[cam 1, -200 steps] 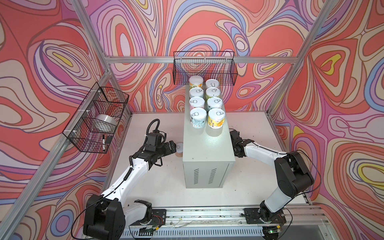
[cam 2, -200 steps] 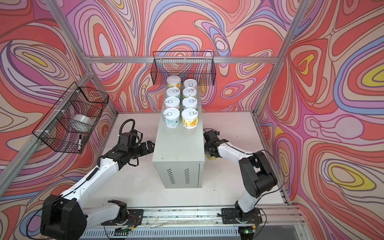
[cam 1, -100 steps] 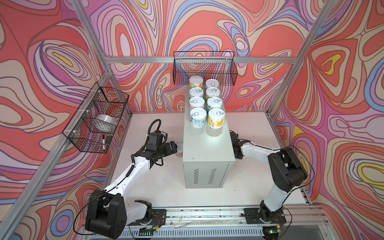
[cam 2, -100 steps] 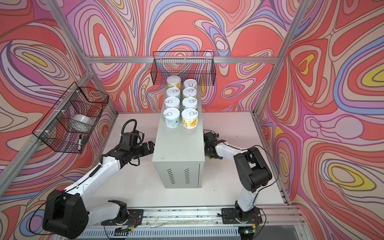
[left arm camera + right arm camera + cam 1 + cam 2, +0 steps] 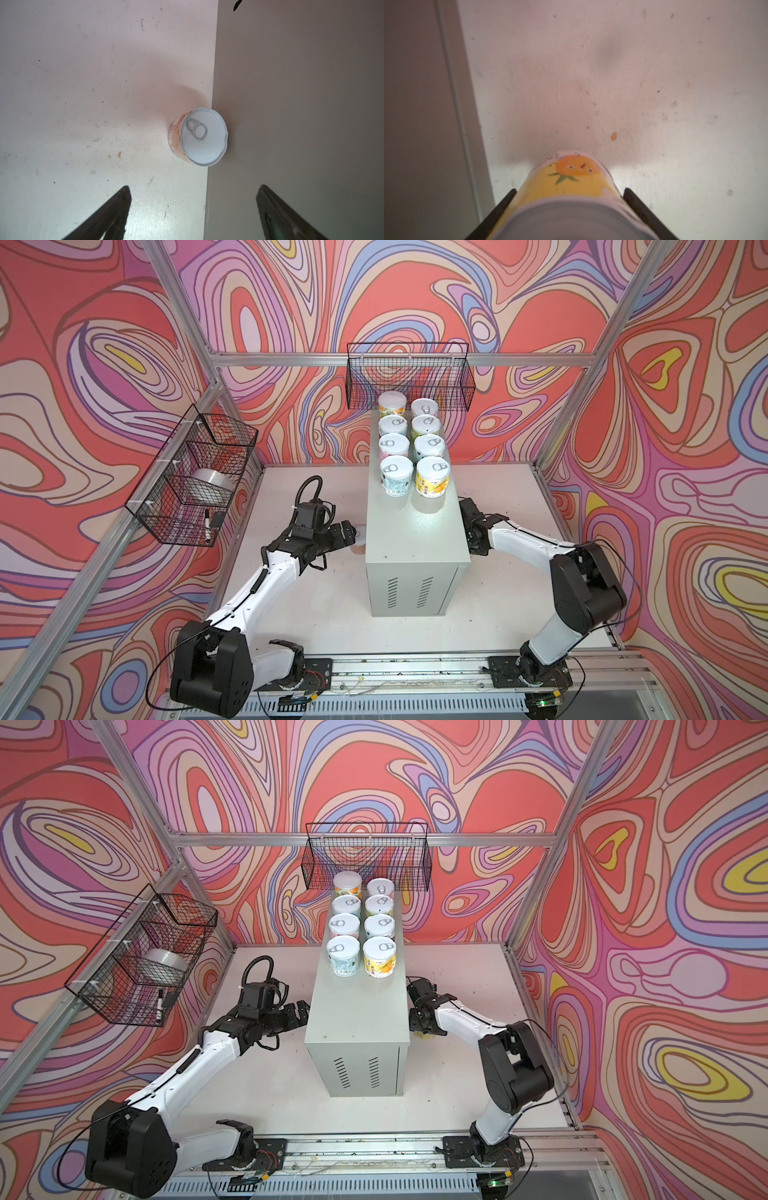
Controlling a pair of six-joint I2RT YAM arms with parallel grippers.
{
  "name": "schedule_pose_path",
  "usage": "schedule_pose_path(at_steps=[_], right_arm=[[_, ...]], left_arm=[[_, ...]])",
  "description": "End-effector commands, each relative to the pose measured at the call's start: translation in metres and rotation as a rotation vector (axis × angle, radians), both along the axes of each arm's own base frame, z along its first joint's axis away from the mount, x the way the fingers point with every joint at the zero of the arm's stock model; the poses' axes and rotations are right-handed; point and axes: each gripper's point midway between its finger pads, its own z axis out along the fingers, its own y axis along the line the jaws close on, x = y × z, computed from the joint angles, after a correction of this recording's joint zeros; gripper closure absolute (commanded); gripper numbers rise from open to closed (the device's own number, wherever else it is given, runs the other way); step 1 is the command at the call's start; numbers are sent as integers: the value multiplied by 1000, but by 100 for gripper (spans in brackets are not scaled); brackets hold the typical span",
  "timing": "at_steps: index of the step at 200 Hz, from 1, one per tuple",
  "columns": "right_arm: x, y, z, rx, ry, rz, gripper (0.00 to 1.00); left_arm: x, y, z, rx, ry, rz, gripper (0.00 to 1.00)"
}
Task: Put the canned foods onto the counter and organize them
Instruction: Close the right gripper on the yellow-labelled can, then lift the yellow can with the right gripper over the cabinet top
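Several canned foods (image 5: pixel 411 448) (image 5: pixel 361 928) stand in two rows at the back of the counter (image 5: pixel 411 539) (image 5: pixel 357 1011). An orange-labelled can (image 5: pixel 199 137) (image 5: pixel 360 537) stands upright on the white table, touching the counter's left side (image 5: pixel 291 104). My left gripper (image 5: pixel 194 187) (image 5: pixel 349 531) (image 5: pixel 301 1011) hovers just short of it, open and empty. On the counter's right side (image 5: pixel 415 104), my right gripper (image 5: pixel 570 189) (image 5: pixel 471 526) is shut on a yellow can (image 5: pixel 571 182) (image 5: pixel 424 1036) low over the table, its fingers (image 5: pixel 504 203) pressed on both sides.
A black wire basket (image 5: pixel 409 377) hangs on the back wall just behind the counter. Another wire basket (image 5: pixel 191 485) on the left wall holds a silver roll (image 5: pixel 212 485) and a marker (image 5: pixel 206 524). A metal rail (image 5: pixel 415 668) runs along the table's front.
The right arm's elbow swung in and back out while its gripper stayed low beside the counter at the yellow can. The left gripper edged slightly toward the counter.
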Motion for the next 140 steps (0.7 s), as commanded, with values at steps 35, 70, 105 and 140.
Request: schedule_pose_path(at_steps=[35,70,105,140], right_arm=[[-17,-16,147,0,-207,49,100],[-32,-26,209,-6,-286,65,100],[-42,-29,265,0,-363,112,100],[-51,-22,309,31,-421,172,100]], left_arm=[[-8,12,34,88,4,-8,5],[-9,24,72,197,11,-31,5],[-11,30,96,229,-35,-28,4],[-10,28,96,220,-40,-31,4]])
